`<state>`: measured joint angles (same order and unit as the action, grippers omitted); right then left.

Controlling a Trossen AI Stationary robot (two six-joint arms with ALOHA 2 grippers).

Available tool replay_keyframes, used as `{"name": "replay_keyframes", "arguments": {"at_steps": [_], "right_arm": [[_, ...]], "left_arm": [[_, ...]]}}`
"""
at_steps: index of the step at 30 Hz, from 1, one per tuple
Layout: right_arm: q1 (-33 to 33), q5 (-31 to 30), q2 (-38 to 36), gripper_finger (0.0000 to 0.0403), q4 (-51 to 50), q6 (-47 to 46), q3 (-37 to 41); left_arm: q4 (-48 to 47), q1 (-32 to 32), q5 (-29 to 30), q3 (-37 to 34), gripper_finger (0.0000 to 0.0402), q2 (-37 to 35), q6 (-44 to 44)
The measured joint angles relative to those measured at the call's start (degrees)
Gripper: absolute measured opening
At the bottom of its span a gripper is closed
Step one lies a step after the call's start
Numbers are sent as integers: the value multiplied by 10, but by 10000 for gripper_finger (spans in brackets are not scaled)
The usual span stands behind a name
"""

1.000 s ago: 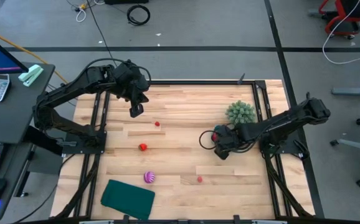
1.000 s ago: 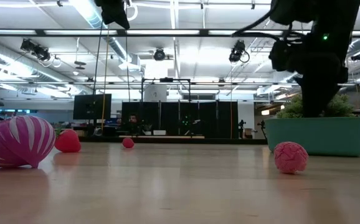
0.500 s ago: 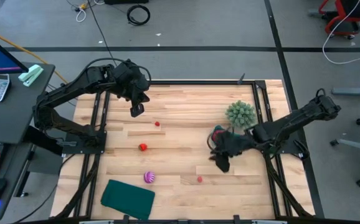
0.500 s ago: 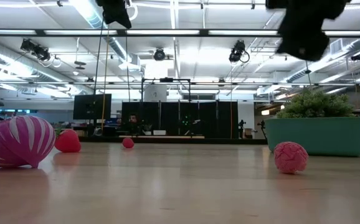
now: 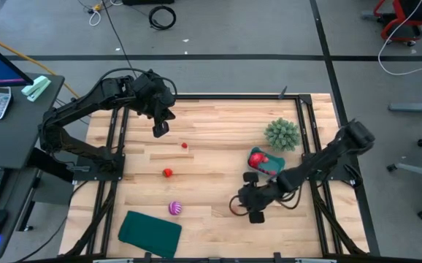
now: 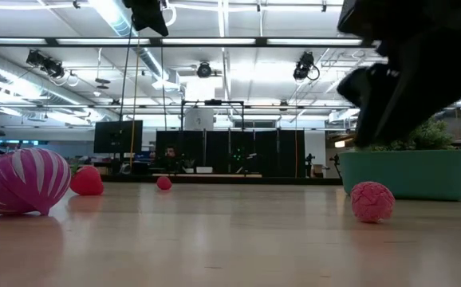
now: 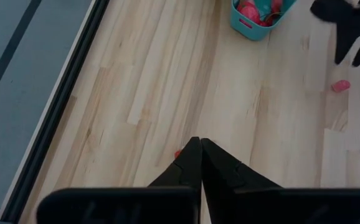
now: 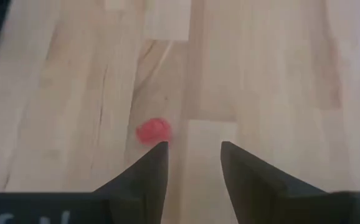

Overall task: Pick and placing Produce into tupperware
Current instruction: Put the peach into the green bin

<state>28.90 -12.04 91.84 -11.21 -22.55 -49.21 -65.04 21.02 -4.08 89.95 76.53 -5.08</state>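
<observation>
My right gripper (image 8: 192, 152) is open and hovers low over the table near its near edge (image 5: 253, 213). A tiny red piece (image 8: 152, 131) lies just past one fingertip, untouched, and looks pink and bumpy in the low view (image 6: 372, 201). The teal tupperware (image 5: 263, 162) holds red fruits and stands by the green clump (image 5: 282, 134). The striped ball (image 5: 174, 208), a red fruit (image 5: 168, 173) and a tiny red piece (image 5: 185, 145) rest on the wood. My left gripper (image 5: 160, 129) waits shut, raised over the far left of the table.
A flat dark teal sheet (image 5: 150, 232) lies at the near left corner. Black frame rails (image 5: 116, 146) run along both sides of the table. Bare wood stretches across the table's middle between the scattered pieces. The room beyond the far edge holds desks and screens.
My right gripper has risen out of the tupperware and swung toward the table's near edge and a little left, coming down beside the tiny red piece. The tub with its red fruits, hidden under the gripper before, now shows.
</observation>
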Motion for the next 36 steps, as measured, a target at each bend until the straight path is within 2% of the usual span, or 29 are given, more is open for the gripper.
{"name": "replay_keyframes", "arguments": {"at_steps": [4,8,12,19,28,36], "right_arm": [[-7,7,47,156,63,-12,0],[-20,79,82,156,101,-23,0],[-28,109,98,161,100,-44,0],[-39,110,98,189,139,-45,1],[-47,116,128,237,151,-51,0],[-46,114,139,236,156,-52,-1]], "left_arm": [[0,0,0,0,21,0,0],[0,0,0,0,26,0,0],[0,0,0,0,19,0,0],[0,0,0,0,7,0,0],[0,0,0,0,26,0,10],[0,0,0,0,11,0,10]]}}
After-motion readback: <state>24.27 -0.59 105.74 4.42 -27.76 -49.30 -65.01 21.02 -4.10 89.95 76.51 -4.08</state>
